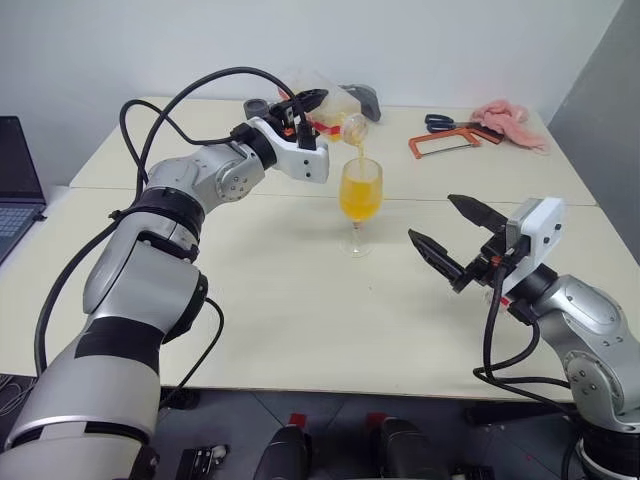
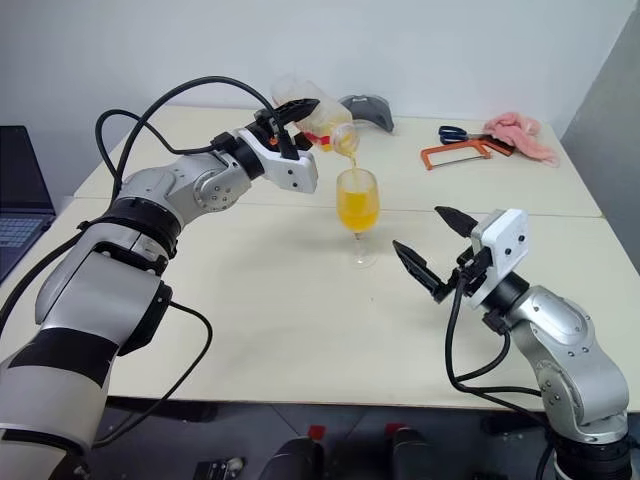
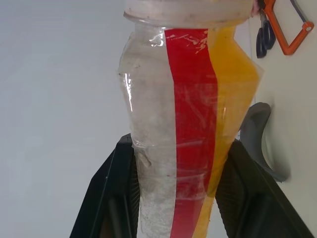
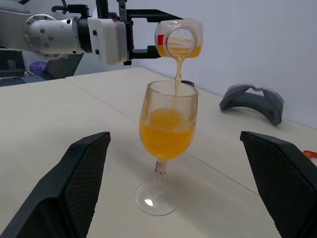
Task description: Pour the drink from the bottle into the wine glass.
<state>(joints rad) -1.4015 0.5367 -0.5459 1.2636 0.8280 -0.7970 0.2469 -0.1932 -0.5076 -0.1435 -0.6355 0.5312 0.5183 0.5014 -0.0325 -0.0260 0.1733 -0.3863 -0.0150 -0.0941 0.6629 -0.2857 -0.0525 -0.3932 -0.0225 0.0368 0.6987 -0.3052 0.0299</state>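
The bottle (image 1: 335, 118) hangs tipped over above the wine glass (image 1: 360, 205), clenched in the left end effector (image 1: 306, 103), with its open mouth just over the glass rim. A thin stream of the drink (image 1: 359, 196) falls from the mouth into the bowl, which is more than half full. The glass stands upright on the table (image 1: 300, 300). To the right of the glass and nearer the robot, the right end effector (image 1: 447, 228) hovers with its fingers spread wide, gripping nothing. Behind the glass, toward the far right of the table, lie an orange-framed saw (image 1: 445, 143), scissors (image 1: 443, 122) and a pink cloth (image 1: 512, 122); a grey object (image 1: 362, 98) lies behind the bottle. A laptop (image 1: 15, 180) sits far left of the glass.

In the left wrist view the black fingers (image 3: 111, 193) clamp the bottle on both sides; its red label stripe (image 3: 190, 124) runs lengthwise, and orange liquid pools along one side.

In the right wrist view the glass stands between the two open fingers (image 4: 74, 188), apart from both. The stem looks streaked, perhaps with liquid.
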